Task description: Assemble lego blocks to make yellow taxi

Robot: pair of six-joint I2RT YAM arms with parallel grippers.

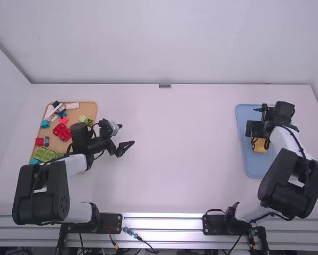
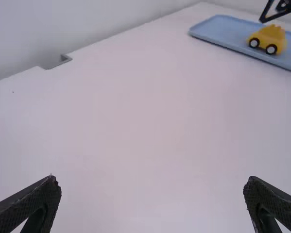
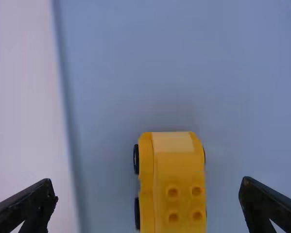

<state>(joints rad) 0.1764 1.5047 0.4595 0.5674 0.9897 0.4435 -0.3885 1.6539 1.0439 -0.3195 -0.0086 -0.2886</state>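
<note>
Jaws wide and empty, the right gripper (image 1: 260, 142) hangs over the yellow car (image 3: 177, 165), which sits wheels down on the blue tray (image 1: 254, 167). Left gripper (image 1: 127, 134) likewise wide, empty, near the tan board (image 1: 78, 112) of loose blocks (image 1: 61, 131).

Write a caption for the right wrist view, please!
A yellow toy car with black wheels sits on a blue tray, between the right gripper's open fingers.
</note>
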